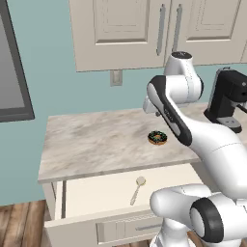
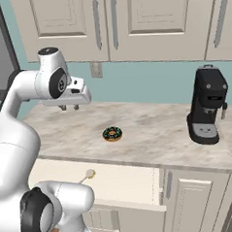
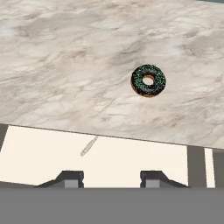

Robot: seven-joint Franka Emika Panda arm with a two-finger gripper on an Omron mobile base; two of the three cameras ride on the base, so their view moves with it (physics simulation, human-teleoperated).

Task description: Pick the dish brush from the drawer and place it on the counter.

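My arm rises from the base, bends at the elbow and reaches forward, wrist held high and level. My gripper points downward, jaws parted and holding nothing, both fingertips well apart.

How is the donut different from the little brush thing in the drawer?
The donut is a dark, round ring with sprinkles; the dish brush is pale and thin, with a small round head.
The donut sits up on the counter; the dish brush lies down inside the open drawer.
The donut looks fatter and thicker; the dish brush is long and slender.
Both lie flat, and the gripper touches neither.
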